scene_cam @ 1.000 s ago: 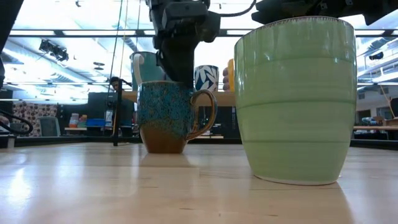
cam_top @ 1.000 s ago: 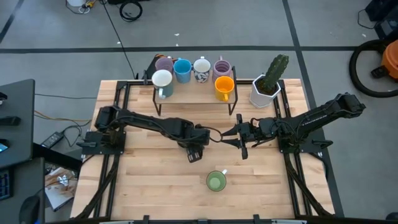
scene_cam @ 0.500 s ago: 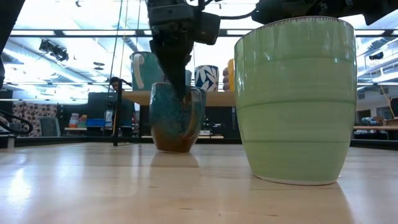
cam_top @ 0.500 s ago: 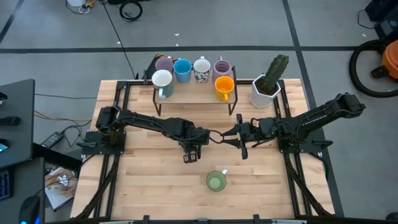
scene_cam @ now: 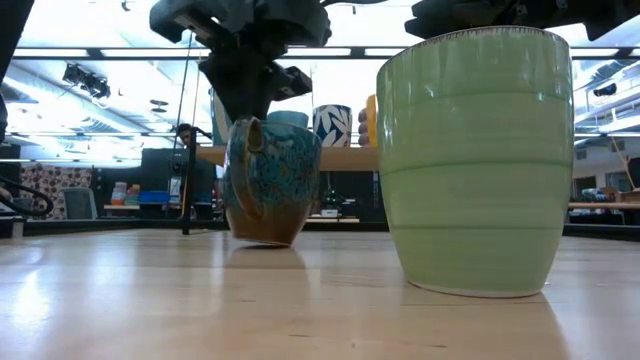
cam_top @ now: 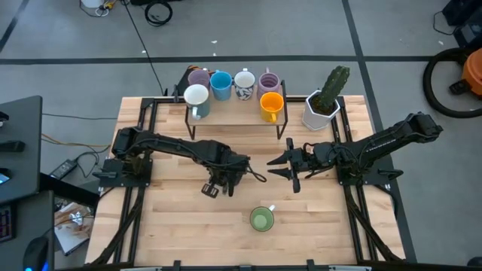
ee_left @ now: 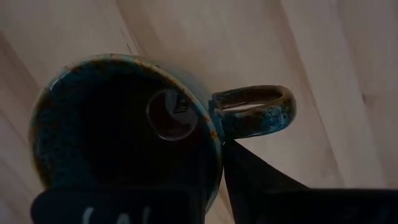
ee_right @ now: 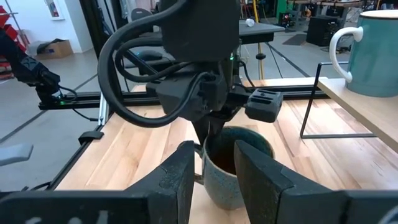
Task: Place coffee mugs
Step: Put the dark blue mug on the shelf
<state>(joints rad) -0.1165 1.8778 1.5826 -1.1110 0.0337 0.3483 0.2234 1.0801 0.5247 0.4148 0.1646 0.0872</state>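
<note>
Mug tilted — rim seemingly pinched in left pincer.

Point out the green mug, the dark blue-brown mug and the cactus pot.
green mug (cam_top: pixel 261 220), high view, on its open top.
dark blue-brown mug (scene_cam: pixel 275 185), low view, on its speckled side wall.
cactus pot (cam_top: pixel 318 115), high view, on its white faceted wall.

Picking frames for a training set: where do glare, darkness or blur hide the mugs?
Low view: bright ceiling lights backlight the scene, the left gripper is nearly a silhouette, and the green mug looms large. Left wrist view: the dark mug has a shadowed interior with one reflection. High view: evenly lit, mugs small.
</note>
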